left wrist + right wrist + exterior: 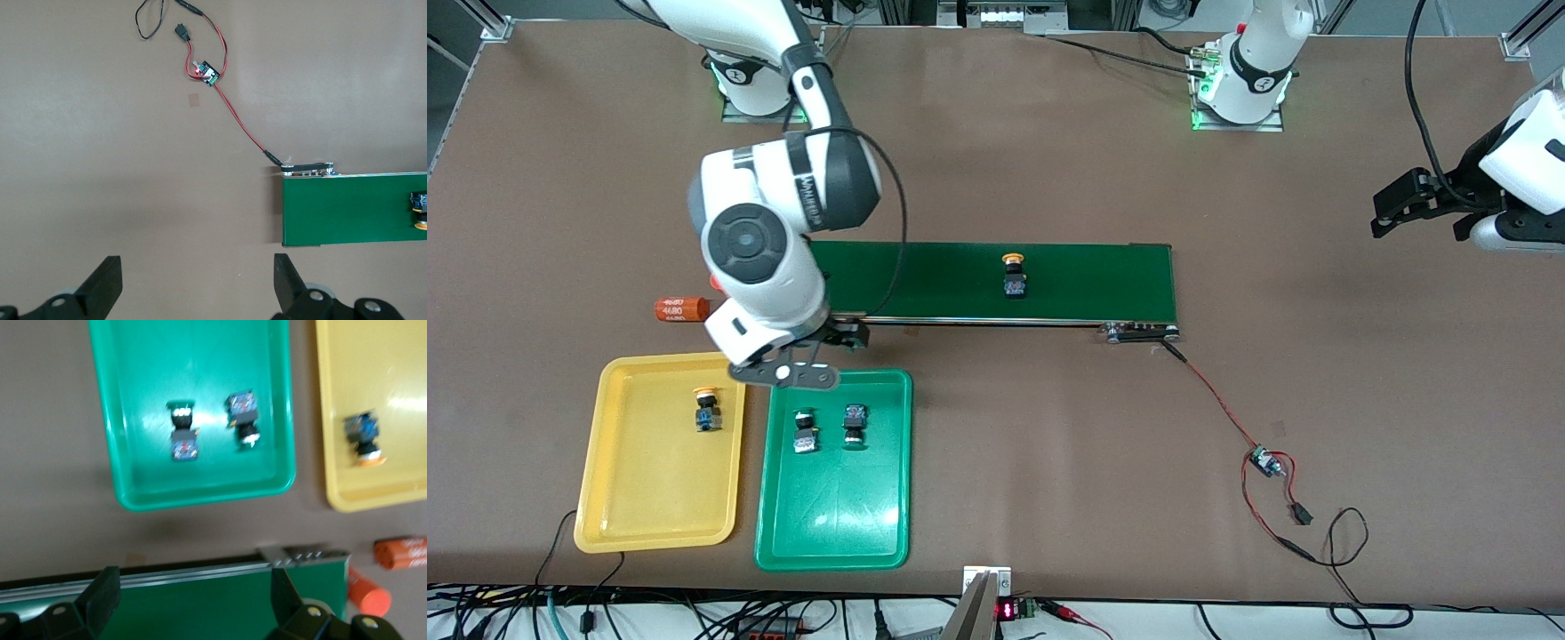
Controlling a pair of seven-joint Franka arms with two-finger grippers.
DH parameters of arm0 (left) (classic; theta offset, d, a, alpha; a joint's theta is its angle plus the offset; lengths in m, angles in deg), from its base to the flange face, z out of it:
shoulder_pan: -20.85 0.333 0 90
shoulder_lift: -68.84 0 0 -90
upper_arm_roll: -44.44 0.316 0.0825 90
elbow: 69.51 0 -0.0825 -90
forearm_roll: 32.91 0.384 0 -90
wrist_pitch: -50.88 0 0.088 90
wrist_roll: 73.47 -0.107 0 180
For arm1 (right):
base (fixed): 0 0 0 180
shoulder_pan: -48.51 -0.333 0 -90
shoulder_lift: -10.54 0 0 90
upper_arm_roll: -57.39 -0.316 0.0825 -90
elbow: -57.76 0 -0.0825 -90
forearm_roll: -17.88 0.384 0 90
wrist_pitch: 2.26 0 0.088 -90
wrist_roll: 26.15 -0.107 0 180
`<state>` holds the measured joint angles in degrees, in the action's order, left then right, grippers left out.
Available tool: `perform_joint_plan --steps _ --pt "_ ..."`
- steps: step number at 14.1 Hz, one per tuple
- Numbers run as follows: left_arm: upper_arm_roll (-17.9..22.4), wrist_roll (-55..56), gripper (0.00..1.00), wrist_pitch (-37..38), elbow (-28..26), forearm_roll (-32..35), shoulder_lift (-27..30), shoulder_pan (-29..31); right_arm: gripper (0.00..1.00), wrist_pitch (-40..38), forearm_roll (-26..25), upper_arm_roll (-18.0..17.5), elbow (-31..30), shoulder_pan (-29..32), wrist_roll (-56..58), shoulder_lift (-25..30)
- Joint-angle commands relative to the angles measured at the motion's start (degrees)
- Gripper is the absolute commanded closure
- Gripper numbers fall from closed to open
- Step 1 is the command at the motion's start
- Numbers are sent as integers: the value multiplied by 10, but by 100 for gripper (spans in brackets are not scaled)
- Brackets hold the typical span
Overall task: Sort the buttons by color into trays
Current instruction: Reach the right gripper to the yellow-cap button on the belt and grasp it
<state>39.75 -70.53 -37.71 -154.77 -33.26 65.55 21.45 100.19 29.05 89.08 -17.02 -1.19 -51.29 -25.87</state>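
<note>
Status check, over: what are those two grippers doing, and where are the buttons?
Both open, empty: right gripper over green tray's rim, left gripper waiting aside. Last yellow button on belt. Nothing blocking.

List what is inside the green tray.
In the green tray: two green buttons, lying side by side at its conveyor end. Nothing covers them.

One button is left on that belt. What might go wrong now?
The last yellow button lies on its side on the conveyor belt, so open fingers might pinch it badly or knock it. The right gripper hovers over the conveyor-side rim of the green tray; a careless drop might land in green. The open left gripper waits off the belt's end.
</note>
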Motion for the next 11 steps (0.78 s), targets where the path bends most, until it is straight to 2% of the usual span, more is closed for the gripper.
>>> perform_joint_plan --steps 1,4,6,9,11 --pt "-3 -12 0 4 15 5 -7 4 0 -4 3 4 -31 -32 -39 16" --pt "-3 -12 0 4 15 7 -7 3 0 1 12 4 -52 -76 -55 17" --pt "-3 -12 0 3 15 8 -8 3 0 6 67 5 -69 -86 -61 18" --pt "-3 -12 0 3 15 9 -8 2 0 41 86 5 -90 -117 -63 18" --pt "-4 -12 0 3 15 9 -8 2 0 75 121 5 -114 -130 -63 16"
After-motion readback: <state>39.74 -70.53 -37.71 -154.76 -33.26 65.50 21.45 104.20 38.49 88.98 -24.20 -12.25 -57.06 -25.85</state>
